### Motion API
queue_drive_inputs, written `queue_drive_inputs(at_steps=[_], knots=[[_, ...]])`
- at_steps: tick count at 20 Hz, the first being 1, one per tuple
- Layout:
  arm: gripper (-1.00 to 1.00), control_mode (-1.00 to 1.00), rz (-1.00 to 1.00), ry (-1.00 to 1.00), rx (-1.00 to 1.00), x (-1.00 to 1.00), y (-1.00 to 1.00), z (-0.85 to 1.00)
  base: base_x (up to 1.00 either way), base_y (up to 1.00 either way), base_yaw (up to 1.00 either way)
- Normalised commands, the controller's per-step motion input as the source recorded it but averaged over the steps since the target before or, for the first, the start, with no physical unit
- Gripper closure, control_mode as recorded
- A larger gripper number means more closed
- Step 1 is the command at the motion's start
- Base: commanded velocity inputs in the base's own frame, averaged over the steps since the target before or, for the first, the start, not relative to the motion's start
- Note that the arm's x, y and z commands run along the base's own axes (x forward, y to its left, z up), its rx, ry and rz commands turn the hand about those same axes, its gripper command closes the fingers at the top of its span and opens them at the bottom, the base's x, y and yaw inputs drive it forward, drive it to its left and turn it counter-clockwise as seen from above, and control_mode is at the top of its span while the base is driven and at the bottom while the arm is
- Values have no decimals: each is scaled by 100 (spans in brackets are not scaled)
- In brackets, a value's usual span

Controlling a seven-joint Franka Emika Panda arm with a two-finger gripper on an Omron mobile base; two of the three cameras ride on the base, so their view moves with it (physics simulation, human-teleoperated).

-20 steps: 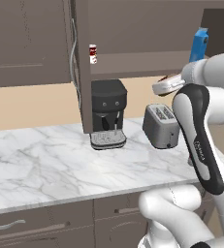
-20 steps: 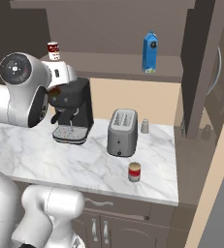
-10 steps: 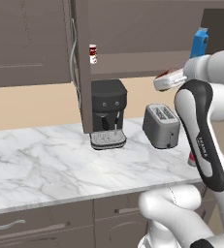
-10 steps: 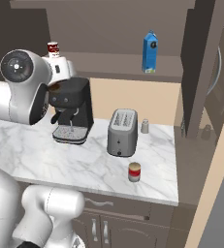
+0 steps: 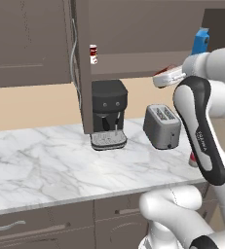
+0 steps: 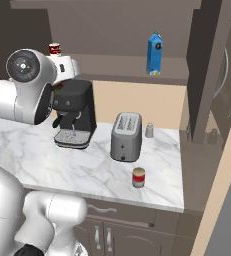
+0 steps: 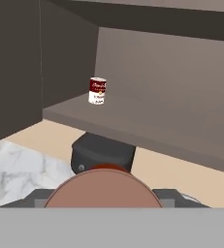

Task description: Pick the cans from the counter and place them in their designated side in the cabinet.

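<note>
**Can held up before the cabinet shelf**

The gripper is clamped on a red-brown can, raised just short of the cabinet shelf — above the coffee machine. A white-and-red can stands on the shelf's left. The second can sits on the counter, near the toaster.

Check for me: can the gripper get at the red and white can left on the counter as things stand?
Probably not yet. The gripper is up at the cabinet shelf, jaws shut on a can. The red and white can stands unobstructed before the toaster.

three cans, one carton, one toaster, one coffee machine
</note>
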Motion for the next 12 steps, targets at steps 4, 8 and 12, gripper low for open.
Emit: queue_drive_inputs(at_steps=[4,8,12], knots=[[100,-100,2,0,1,15,0,4,0,0,0],[100,-100,2,-3,0,6,0,10,0,0,0],[100,-100,2,-2,0,10,0,8,0,0,0]])
